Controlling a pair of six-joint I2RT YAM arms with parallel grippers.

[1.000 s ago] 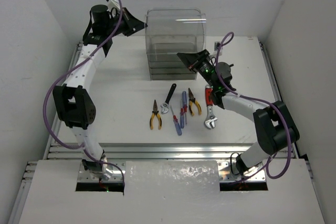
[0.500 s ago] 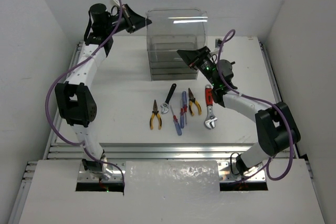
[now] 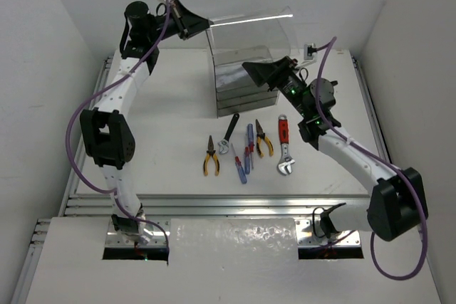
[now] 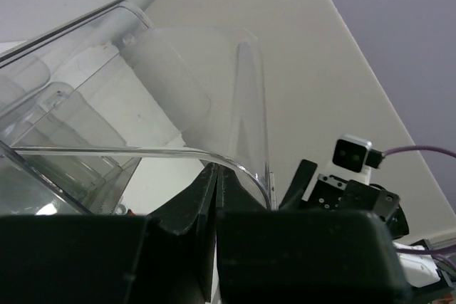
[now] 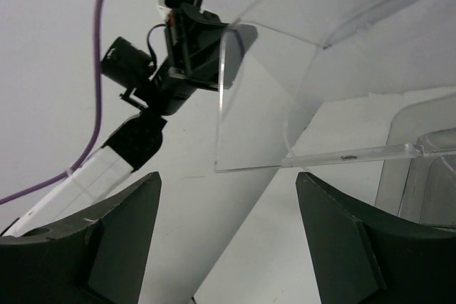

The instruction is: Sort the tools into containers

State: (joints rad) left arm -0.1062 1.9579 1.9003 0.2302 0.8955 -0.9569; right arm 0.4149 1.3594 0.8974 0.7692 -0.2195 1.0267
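The left end effector (image 3: pixel 191 25) is pressed together on the upper left edge of the clear top (image 3: pixel 256 33). In its wrist view the thin plastic rim runs right across the closed fingertips. It holds the clear top up and tilted above the stacked trays (image 3: pixel 239 90), which sit at the far middle of the counter (image 3: pixel 164 126). The right end effector (image 3: pixel 262 74) is spread wide with nothing between its fingers (image 5: pixel 342 240). It hangs at the right front of the stacked trays; whether it touches them I cannot tell. In its wrist view the lower edge of the clear top lies above and beyond the spread fingers, apart from them. The tools lie in a row nearer the arm bases, well apart from the left end effector and near the right arm: yellow-handled pliers (image 3: pixel 210 156), a black-handled wrench (image 3: pixel 229 133), thin screwdrivers (image 3: pixel 247 149), a second pair of pliers (image 3: pixel 263 140) and a red-handled adjustable wrench (image 3: pixel 284 147).
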